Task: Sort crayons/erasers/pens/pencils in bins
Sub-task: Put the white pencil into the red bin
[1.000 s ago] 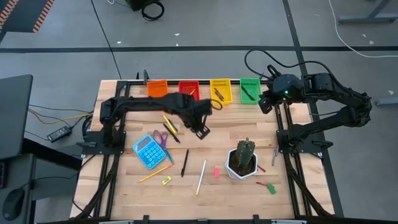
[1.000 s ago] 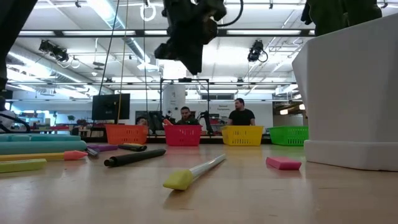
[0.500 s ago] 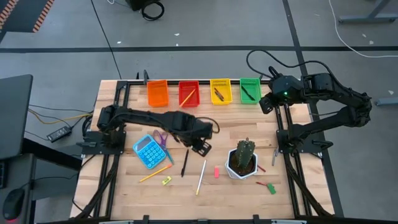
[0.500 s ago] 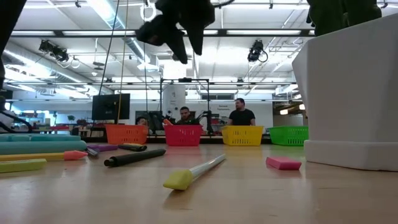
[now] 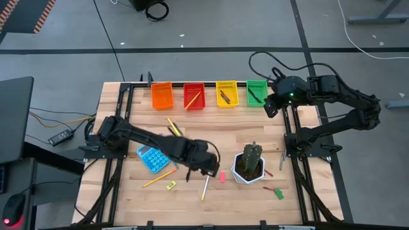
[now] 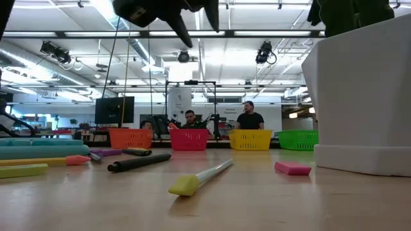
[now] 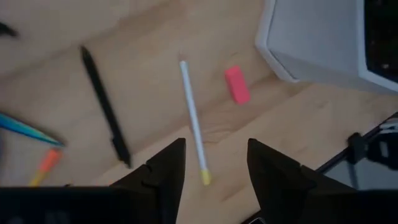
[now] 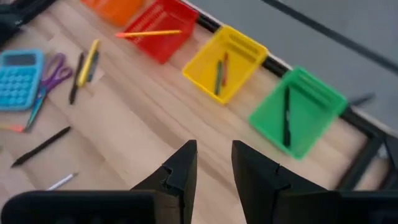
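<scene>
Left gripper (image 7: 211,165), fingers spread, hovers over the pale pencil (image 7: 193,118) near the desk's (image 5: 192,131) front edge; right gripper (image 8: 212,168) parted by the bins (image 8: 227,62).

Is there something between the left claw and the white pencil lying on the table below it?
Nothing visible. The left claw hangs open over the white pencil, with bare table between. The black pen and pink eraser lie to either side.

Overhead; table-level; two wrist views
</scene>
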### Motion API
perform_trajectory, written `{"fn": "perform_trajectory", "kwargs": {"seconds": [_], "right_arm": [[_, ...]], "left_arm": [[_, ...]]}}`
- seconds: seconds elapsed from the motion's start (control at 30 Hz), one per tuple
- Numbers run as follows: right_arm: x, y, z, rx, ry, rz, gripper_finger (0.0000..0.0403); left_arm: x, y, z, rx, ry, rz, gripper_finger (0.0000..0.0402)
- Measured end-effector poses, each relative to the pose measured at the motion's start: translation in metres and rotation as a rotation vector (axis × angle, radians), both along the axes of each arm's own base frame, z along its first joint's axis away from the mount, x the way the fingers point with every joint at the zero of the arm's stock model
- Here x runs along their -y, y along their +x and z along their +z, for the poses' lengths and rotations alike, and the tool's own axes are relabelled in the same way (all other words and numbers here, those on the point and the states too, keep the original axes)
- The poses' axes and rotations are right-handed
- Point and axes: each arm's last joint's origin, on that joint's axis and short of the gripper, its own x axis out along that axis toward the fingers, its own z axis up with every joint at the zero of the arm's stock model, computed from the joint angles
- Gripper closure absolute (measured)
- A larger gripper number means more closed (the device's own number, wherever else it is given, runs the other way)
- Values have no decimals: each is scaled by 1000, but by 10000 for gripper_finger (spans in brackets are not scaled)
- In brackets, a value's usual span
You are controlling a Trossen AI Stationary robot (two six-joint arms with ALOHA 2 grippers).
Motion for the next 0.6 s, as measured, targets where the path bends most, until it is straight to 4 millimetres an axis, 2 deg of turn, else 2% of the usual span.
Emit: {"fn": "perform_trajectory", "kwargs": {"seconds": [0.2,0.43,0.6], "right_arm": [[-4,3,-3,-90,-7,275,295],[-4,2,-3,-137,-83,405,295],[-6,2,-3,-130,-60,460,295]], "left_arm": [[25,-2,-9,-1,-66,99,235],[54,0,-24,3,-125,107,255],[66,7,-45,-38,-176,115,269]]}}
